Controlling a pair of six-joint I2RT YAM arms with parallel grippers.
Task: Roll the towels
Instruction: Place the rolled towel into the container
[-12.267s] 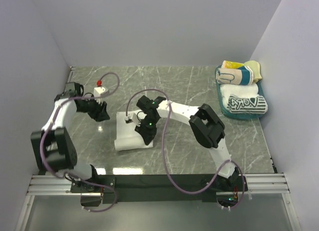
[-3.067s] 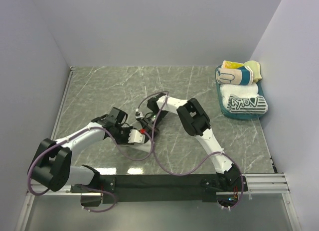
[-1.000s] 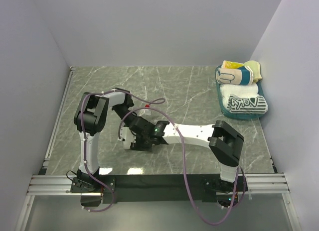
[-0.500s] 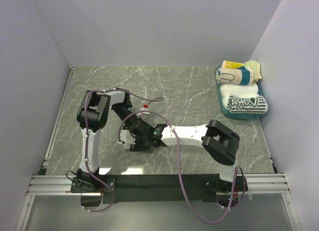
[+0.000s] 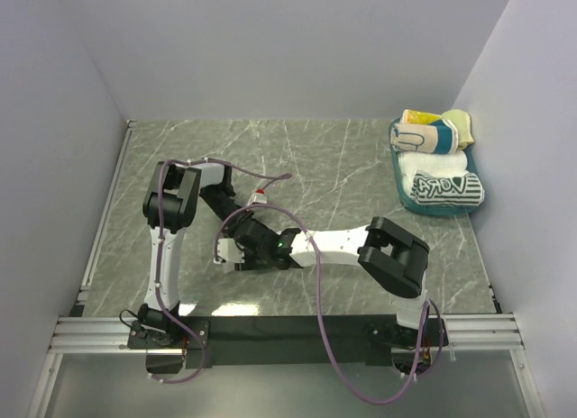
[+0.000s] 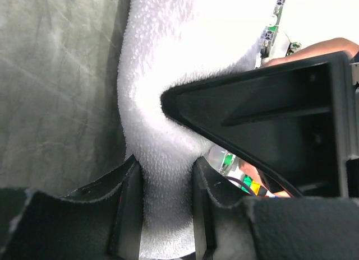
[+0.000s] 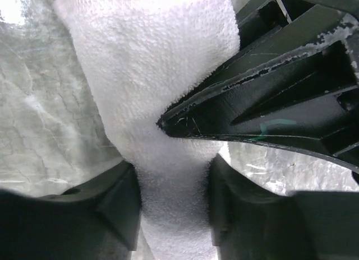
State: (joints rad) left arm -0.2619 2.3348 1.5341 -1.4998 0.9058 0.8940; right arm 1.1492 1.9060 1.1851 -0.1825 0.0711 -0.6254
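The plain white towel [image 5: 225, 250] lies bunched into a small roll on the marble table, mostly hidden by both grippers in the top view. My left gripper [image 5: 242, 243] is shut on it; the left wrist view shows white terry cloth [image 6: 162, 131] pinched between its fingers [image 6: 126, 209]. My right gripper [image 5: 255, 251] is shut on the same towel from the right; the right wrist view shows the rolled cloth [image 7: 157, 75] squeezed between its fingers [image 7: 120, 204]. Each gripper's black finger crosses the other's view.
A teal tray [image 5: 398, 177] at the far right holds a striped yellow-teal-white rolled towel [image 5: 431, 134] and a white rolled towel with dark print [image 5: 442, 187]. Purple cables [image 5: 261, 179] loop over the arms. Grey walls stand on three sides.
The flat white towel of earlier frames is now a small roll. Over the last second both grippers stayed on it and shifted slightly; the right arm's elbow moved left.
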